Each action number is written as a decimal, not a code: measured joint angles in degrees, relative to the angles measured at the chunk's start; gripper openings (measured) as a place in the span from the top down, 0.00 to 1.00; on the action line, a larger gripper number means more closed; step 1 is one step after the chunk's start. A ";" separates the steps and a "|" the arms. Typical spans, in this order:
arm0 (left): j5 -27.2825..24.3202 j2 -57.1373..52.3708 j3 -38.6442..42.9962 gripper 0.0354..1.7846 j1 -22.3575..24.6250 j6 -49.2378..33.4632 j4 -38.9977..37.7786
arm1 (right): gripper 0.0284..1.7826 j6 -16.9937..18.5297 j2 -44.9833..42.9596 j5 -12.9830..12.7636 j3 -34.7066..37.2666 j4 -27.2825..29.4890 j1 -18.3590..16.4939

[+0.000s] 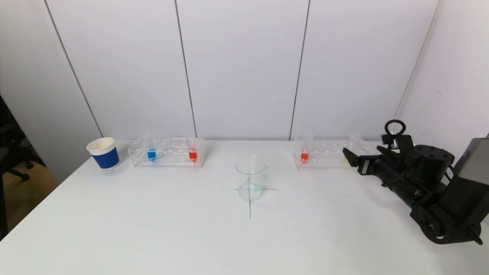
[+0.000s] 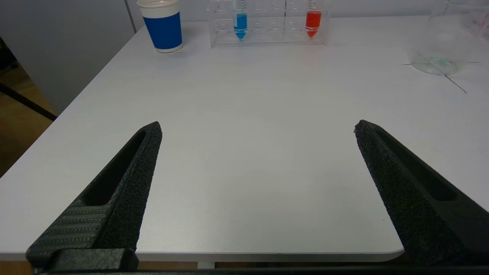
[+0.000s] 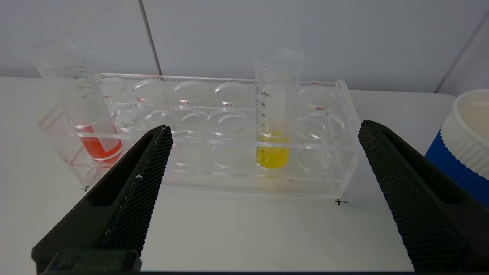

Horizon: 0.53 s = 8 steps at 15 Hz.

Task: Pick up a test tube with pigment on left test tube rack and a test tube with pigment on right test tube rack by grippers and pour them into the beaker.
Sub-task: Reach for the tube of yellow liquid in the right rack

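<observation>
The clear left rack [image 1: 166,153] holds a blue-pigment tube [image 1: 151,152] and a red-pigment tube [image 1: 193,153]. The right rack [image 1: 328,153] holds a red-pigment tube [image 1: 304,154] and a yellow-pigment tube [image 3: 273,126]. A glass beaker [image 1: 250,177] stands on a cross mark between the racks. My right gripper [image 3: 264,126] is open, low over the table just in front of the right rack, facing the yellow tube; it shows at the right in the head view [image 1: 349,156]. My left gripper [image 2: 258,123] is open and empty over the table's near edge, far from the left rack [image 2: 267,23].
A blue-and-white paper cup [image 1: 104,153] stands left of the left rack. Another blue-and-white cup [image 3: 464,137] stands beside the right rack's end. White wall panels rise directly behind the racks. The table's left edge [image 2: 76,99] drops to the floor.
</observation>
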 joint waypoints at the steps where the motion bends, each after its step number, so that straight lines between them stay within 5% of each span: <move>1: 0.00 0.00 0.00 0.01 0.00 -0.02 0.00 | 0.01 0.00 0.22 -0.16 -0.61 0.00 0.00; 8: 0.00 0.00 0.00 0.01 0.00 0.00 0.00 | 0.01 -0.02 1.95 -1.62 -6.10 0.88 -0.07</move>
